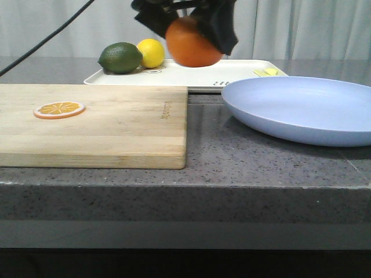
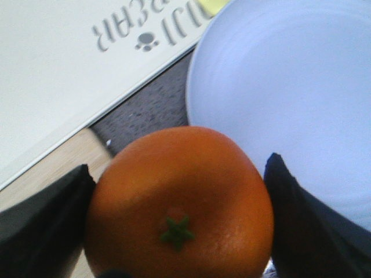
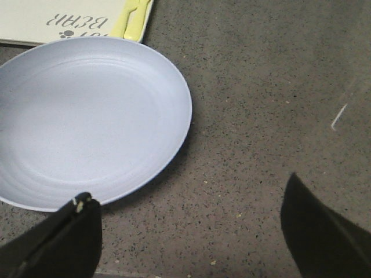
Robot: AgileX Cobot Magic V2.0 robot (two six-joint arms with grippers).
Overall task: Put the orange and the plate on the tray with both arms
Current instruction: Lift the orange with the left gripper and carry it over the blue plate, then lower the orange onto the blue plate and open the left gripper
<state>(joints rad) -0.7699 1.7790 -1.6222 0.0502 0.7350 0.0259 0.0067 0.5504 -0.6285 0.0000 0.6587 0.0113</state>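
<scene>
left claw grips the round bright orange aloft above the white tray holding a green lime and yellow lemon; right claw gapes wide beside the lavender plate on the speckled grey desk.

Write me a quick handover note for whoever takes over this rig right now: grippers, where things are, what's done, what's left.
Left gripper: shut on the whole round bright orange fruit, held in the air near the front edge of the flat white rectangular tray.
Right gripper: open, holding nothing, hovering over the counter beside the large pale lavender-blue round plate.
Plate: on the grey counter, in front of the tray, not on it.
Done: orange picked up.
Left: set orange on tray; grasp plate and place it on tray.
</scene>
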